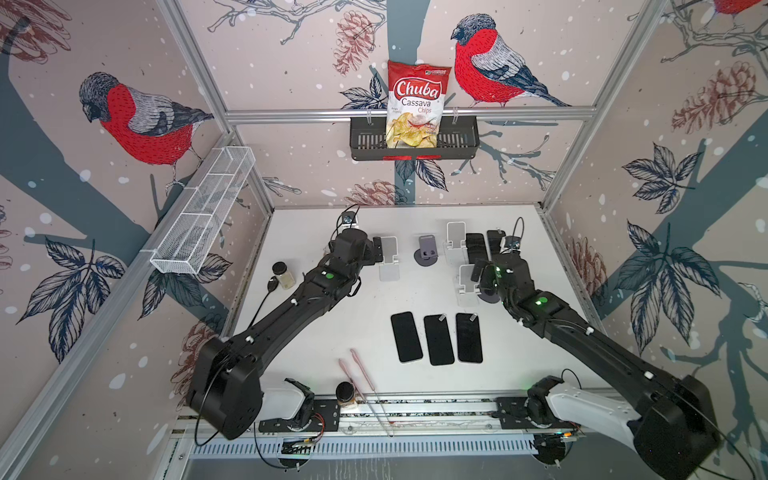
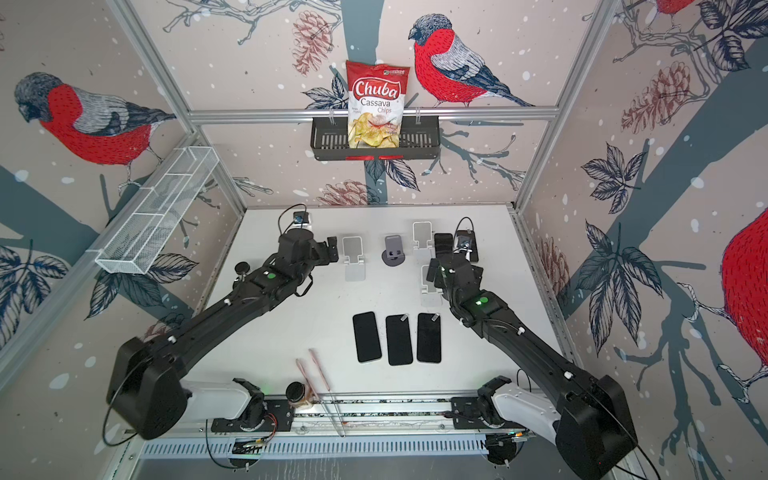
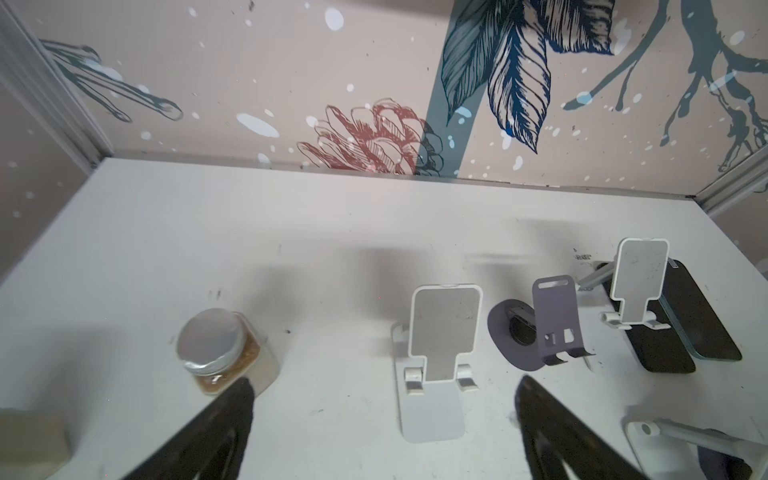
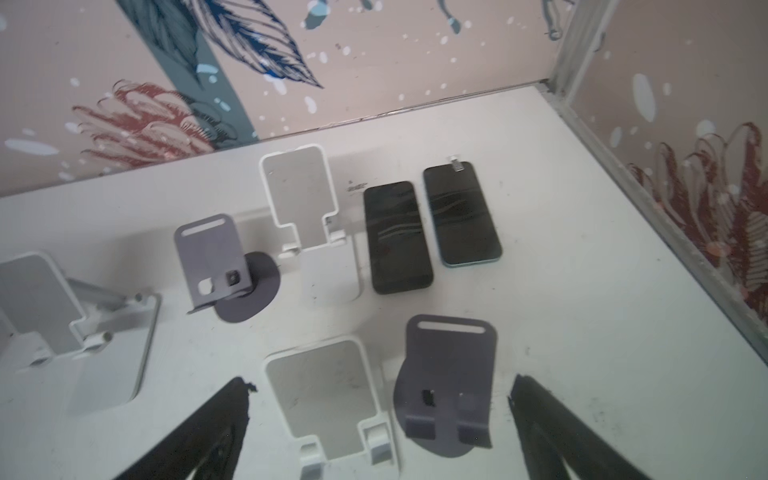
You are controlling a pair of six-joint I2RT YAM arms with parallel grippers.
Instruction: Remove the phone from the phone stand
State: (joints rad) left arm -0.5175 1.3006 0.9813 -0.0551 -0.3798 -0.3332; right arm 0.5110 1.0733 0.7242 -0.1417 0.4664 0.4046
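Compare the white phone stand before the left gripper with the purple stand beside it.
The white stand has a grey pad on its back plate; the purple stand is one colour. The white stand has a rectangular base, the purple stand a round one. The purple stand has a slot near its top; the white stand has none. Both hold no phone.

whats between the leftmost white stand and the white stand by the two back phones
An empty purple stand sits between the leftmost white stand and the back white stand; this is clear in both top views.
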